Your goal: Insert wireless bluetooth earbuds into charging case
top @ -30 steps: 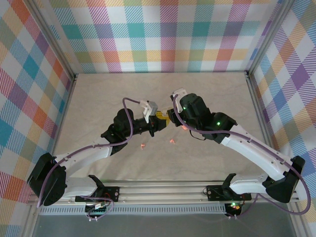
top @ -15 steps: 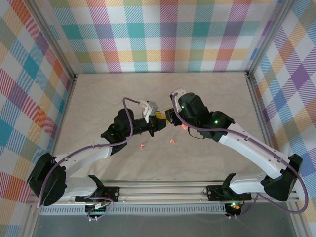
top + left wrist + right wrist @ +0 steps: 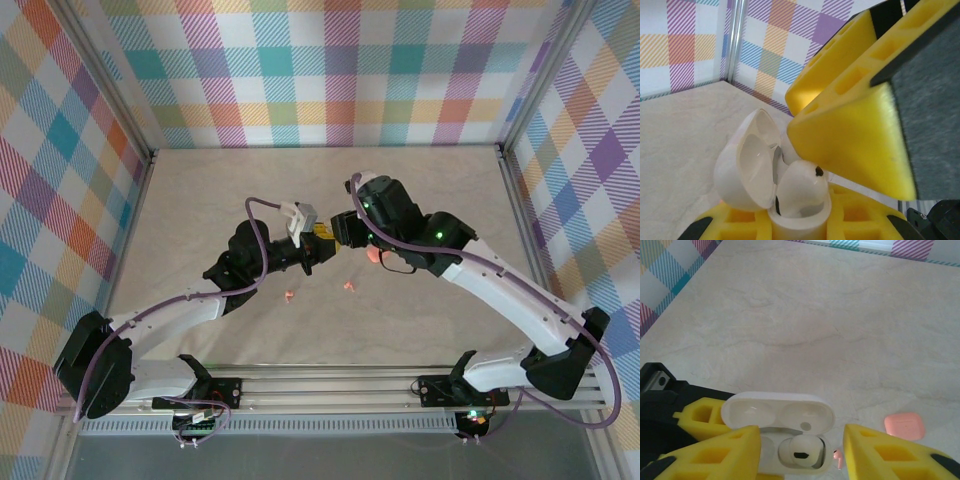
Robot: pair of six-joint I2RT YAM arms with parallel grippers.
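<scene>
Nearest the arm bases, two pink earbuds are lying loose on the table, apart from each other. Just beyond them, the closed pink case is sitting beside the right arm's wrist. Farther out, the left gripper is clamping the white charging case by its base, lid hinged open. A white earbud is sitting in one well; I cannot tell whether the other well is filled. The right gripper is hanging over the case with jaws about half open just above it, holding nothing. Since a second ago the right wrist has been drawing toward the far wall, uncovering more of the pink case. It is probably backing off after seating that earbud, with the pink pair left to do.
</scene>
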